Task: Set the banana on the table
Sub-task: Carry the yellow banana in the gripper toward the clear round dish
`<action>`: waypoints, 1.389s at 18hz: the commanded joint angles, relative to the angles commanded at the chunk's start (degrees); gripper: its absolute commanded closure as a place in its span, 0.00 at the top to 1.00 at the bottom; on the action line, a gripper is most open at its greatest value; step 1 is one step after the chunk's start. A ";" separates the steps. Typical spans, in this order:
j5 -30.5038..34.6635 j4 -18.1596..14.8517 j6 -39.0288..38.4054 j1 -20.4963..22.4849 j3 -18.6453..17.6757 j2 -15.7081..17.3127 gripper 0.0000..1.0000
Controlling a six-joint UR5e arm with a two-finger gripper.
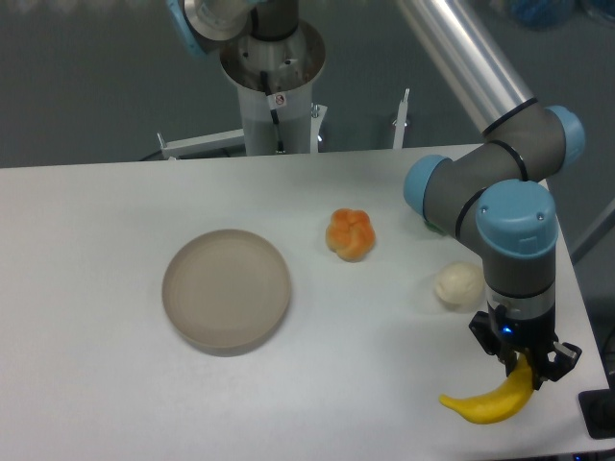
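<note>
The bright yellow banana is at the front right of the white table, close to the front edge, with its right end raised. My gripper points straight down over that raised end, its two dark fingers on either side and shut on the banana. The banana's lower, left end is at or just above the tabletop; I cannot tell whether it touches. The gripper hides the top tip of the banana.
A round beige-grey plate sits left of centre with nothing on it. A lumpy orange fruit lies mid-table. A pale cream ball rests just behind my gripper. The robot base stands at the back edge.
</note>
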 joint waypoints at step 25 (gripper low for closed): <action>-0.44 -0.79 -36.19 -10.28 -12.73 5.81 0.36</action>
